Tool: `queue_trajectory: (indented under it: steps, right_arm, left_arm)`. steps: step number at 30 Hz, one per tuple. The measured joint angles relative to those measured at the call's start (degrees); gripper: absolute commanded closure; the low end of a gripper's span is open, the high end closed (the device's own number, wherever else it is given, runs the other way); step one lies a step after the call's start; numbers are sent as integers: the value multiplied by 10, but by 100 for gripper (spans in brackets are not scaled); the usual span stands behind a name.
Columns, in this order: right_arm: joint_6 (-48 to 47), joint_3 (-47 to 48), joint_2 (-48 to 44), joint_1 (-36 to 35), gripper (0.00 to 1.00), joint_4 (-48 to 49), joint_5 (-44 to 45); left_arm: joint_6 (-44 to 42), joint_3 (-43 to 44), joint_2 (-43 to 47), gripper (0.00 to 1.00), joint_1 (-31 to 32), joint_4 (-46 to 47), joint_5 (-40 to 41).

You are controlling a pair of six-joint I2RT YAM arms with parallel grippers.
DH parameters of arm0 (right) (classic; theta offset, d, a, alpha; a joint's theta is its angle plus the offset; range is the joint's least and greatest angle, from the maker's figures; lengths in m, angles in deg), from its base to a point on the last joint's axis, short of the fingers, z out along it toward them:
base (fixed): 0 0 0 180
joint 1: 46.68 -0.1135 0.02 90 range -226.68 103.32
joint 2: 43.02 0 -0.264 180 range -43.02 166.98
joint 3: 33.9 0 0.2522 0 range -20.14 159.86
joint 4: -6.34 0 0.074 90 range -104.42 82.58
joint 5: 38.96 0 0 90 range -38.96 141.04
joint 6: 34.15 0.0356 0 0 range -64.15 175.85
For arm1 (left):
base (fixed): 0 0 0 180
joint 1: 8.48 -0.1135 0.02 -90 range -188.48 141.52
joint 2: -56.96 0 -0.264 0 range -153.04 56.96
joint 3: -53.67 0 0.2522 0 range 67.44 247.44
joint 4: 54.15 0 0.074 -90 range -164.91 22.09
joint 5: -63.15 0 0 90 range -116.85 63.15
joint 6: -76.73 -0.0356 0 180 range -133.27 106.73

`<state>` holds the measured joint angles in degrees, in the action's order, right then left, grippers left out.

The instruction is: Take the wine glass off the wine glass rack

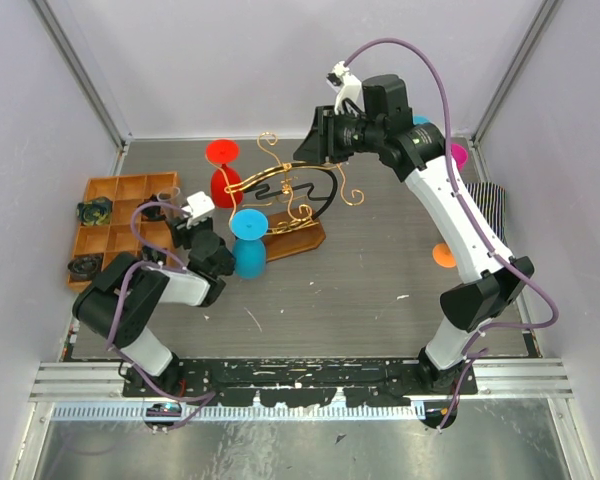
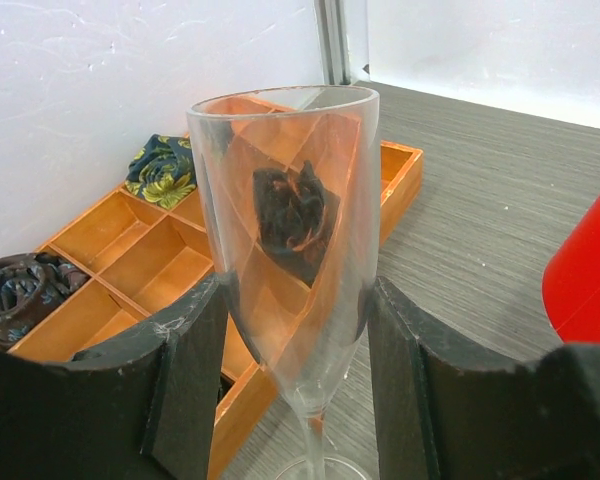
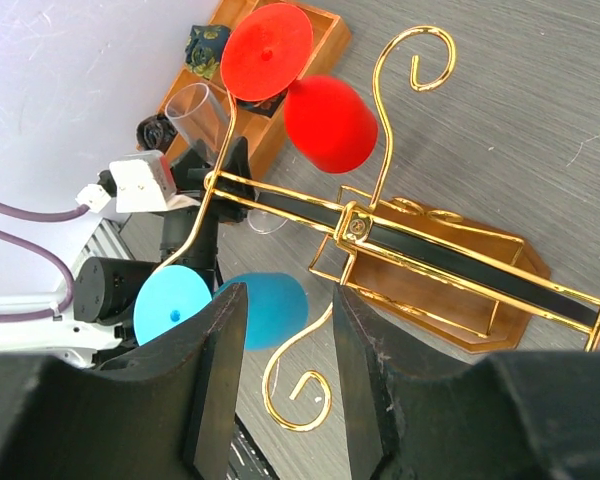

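The gold wire wine glass rack [image 1: 298, 203] stands on its brown base mid-table, also in the right wrist view [image 3: 430, 250]. A red wine glass [image 1: 223, 172] and a blue wine glass [image 1: 248, 242] hang upside down at its left end; both show in the right wrist view, red [image 3: 325, 120] and blue [image 3: 275, 308]. My left gripper [image 2: 298, 300] is shut on a clear wine glass [image 2: 290, 200], upright, foot off the table, left of the rack beside the tray. In the top view this gripper [image 1: 185, 215] is near the blue glass. My right gripper [image 3: 287, 300] is open and empty above the rack [image 1: 316, 135].
An orange-brown compartment tray [image 1: 120, 190] holding rolled cloths sits at the left wall, also in the left wrist view [image 2: 150, 260]. An orange disc [image 1: 444, 255], a pink object [image 1: 459, 155] and a striped cloth [image 1: 492, 205] lie on the right side. Walls enclose three sides.
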<state>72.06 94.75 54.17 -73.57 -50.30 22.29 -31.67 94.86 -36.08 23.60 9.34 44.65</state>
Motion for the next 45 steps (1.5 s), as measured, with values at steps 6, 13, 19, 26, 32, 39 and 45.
queue_trajectory:
  steps: [6,13,19,26,32,39,45]
  right_arm:
    - [-1,-3,0,0,55,0,-8]
    - [-2,-8,0,-4,55,5,-20]
    - [-4,2,2,-28,55,-10,-35]
    - [5,12,5,-72,48,-1,-73]
    - [37,66,41,-102,45,49,-142]
    - [81,95,83,-109,44,99,-180]
    - [106,96,95,-108,44,118,-189]
  left_arm:
    - [-24,-24,70,62,15,-3,0]
    - [51,-19,308,68,51,-210,-5]
    - [243,77,530,74,51,-620,-104]
    - [316,201,574,79,51,-869,-214]
    - [336,246,554,81,51,-963,-322]
    - [348,320,509,81,51,-1029,-432]
    - [349,419,469,79,51,-1060,-500]
